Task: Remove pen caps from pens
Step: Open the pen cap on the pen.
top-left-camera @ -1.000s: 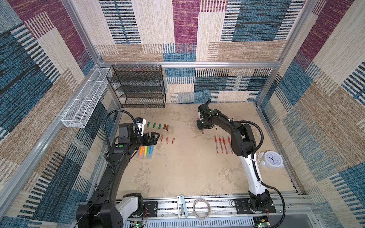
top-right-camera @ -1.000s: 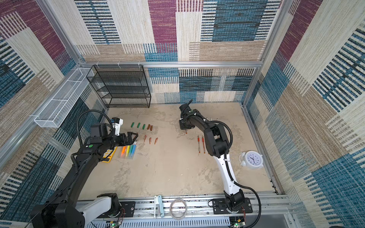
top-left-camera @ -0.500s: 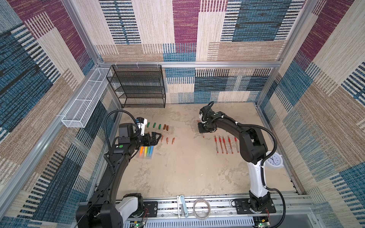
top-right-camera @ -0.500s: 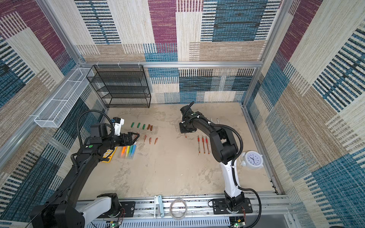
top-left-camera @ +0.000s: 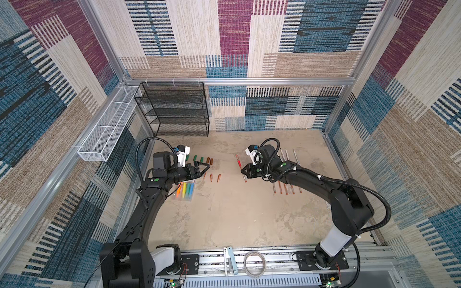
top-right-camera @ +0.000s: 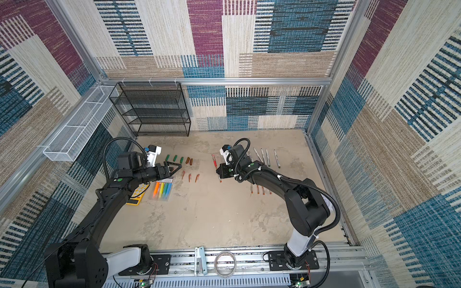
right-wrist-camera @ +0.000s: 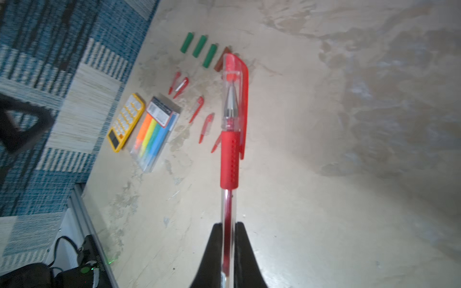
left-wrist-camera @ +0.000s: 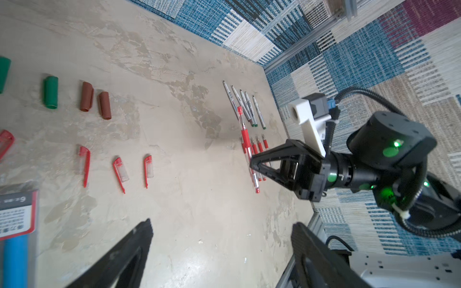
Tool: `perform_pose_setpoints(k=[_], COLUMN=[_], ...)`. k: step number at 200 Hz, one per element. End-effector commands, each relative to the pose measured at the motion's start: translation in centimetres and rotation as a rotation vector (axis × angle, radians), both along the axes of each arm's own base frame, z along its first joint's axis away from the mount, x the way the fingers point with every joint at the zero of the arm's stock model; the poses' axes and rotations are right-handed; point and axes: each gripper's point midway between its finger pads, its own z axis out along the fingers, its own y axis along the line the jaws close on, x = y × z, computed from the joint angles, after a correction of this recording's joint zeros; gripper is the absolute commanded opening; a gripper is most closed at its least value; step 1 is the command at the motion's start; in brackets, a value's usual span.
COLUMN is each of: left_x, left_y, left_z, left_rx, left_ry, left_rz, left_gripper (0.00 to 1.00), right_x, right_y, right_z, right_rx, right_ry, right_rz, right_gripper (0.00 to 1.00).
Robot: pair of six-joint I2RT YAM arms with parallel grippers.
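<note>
Your right fingers (right-wrist-camera: 217, 239) are clamped on the clear barrel of a red pen (right-wrist-camera: 229, 159), its cap (right-wrist-camera: 234, 74) still on. Your left fingers (left-wrist-camera: 136, 246) stand wide apart, holding nothing, well apart from that pen. Near the left fingers lie loose red caps (left-wrist-camera: 83, 162), green and brown caps (left-wrist-camera: 51, 92), a highlighter pack (right-wrist-camera: 156, 134) and a yellow calculator (right-wrist-camera: 126, 122). Uncapped pens (left-wrist-camera: 249, 107) lie in rows on the counter (left-wrist-camera: 174, 224) beside the right arm.

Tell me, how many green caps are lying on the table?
3 green caps, side by side in one row: outer, middle, and inner, which lies beside the brown caps. None seems hidden.
</note>
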Motion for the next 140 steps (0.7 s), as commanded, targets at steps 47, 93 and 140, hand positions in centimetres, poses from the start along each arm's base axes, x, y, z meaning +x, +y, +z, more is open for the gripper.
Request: perform_pose_setpoints(k=[47, 93, 140], left_x=[3.4, 4.4, 4.8], left_y=[-6.2, -9.0, -9.5], left_z=[1.4, 0.0, -0.5], left_rx=[-0.098, -0.094, -0.095], left_ry=[0.114, 0.187, 0.212], left_rz=[-0.138, -0.195, -0.192], left_gripper=[0.84, 0.76, 0.48], right_x=[-2.7, -3.5, -3.8], right_y=[3.9, 5.0, 5.6], right_z=[5.4, 5.7, 5.3], right_rx=[0.217, 0.216, 0.205], right_ry=[-0.109, -0.109, -0.101], right_rz=[0.083, 0.103, 0.109], right_gripper=[0.00, 0.00, 0.00])
